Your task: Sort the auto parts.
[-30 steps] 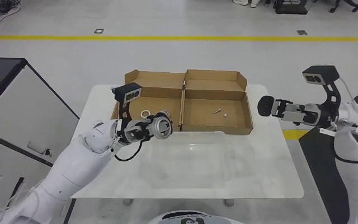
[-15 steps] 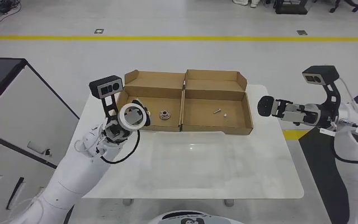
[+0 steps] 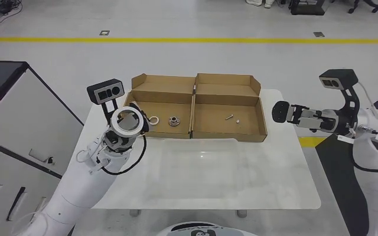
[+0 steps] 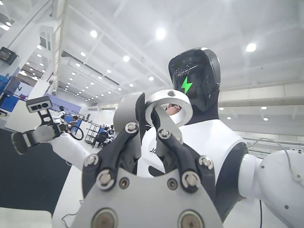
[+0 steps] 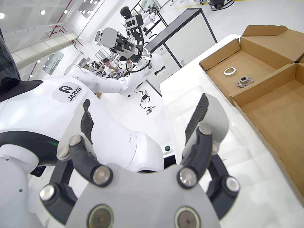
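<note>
Top view: left arm bent up over the left edge of the table (image 3: 248, 177), forearm raised and wrist turned, so the left pincer (image 3: 123, 131) points up at the camera w/ a metal ring (image 3: 138, 121) at its tip, held in the air just left of the box (image 3: 193, 106). The box is open cardboard w/ 2 compartments and sits on the far half of the table. Left compartment has a small ring (image 3: 155, 121) and a flanged hub (image 3: 173, 121), near each other but apart. Right compartment has a screw (image 3: 229, 117) w/ a small white part (image 3: 238, 121) just beside it. Right arm is held out about level past the table's right edge. The right pincer (image 3: 281, 111) points left toward the box, off the table and well apart from all parts.

Left wrist view: left pincer clamped on the metal ring's (image 4: 169, 96) wall, one finger outside, the other through the bore. Ring is tilted, w/ a threaded hole showing in its outer rim.

Right wrist view: right pincer (image 5: 144, 106) spread wide, ribbed pads facing each other, nothing btwn them. Beyond it are the table and box, w/ small ring (image 5: 230, 71) and flanged hub (image 5: 244, 81) flat on the compartment floor. Farther off, the left arm stands raised w/ the metal ring up high.
</note>
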`<state>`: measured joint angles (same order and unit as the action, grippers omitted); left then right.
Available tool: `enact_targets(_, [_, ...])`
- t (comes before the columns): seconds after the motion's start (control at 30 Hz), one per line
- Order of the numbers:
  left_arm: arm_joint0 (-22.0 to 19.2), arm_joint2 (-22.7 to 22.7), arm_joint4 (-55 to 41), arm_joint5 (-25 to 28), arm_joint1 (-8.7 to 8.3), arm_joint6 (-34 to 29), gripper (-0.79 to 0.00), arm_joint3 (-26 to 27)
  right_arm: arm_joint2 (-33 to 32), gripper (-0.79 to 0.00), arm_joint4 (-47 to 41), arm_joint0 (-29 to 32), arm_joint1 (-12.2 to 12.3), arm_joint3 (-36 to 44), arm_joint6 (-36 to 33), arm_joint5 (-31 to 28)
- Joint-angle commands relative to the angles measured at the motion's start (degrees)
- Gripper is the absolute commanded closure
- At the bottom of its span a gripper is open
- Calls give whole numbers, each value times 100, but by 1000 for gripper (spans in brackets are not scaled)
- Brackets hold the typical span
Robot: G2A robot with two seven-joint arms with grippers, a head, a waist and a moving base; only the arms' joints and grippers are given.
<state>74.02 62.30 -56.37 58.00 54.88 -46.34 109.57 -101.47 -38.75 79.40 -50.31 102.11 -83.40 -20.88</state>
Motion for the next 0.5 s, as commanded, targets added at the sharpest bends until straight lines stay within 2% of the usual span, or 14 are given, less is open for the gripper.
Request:
enact_targets(0.0, [13, 10, -29, 0, -6, 0, 0, -2, 0, -785, 0, 0, 0, 0, 0, 0])
enact_targets(0.47, [58, 50, -302, 0, 1, 1, 0, 33, 0, -785, 0, 0, 0, 0, 0, 0])
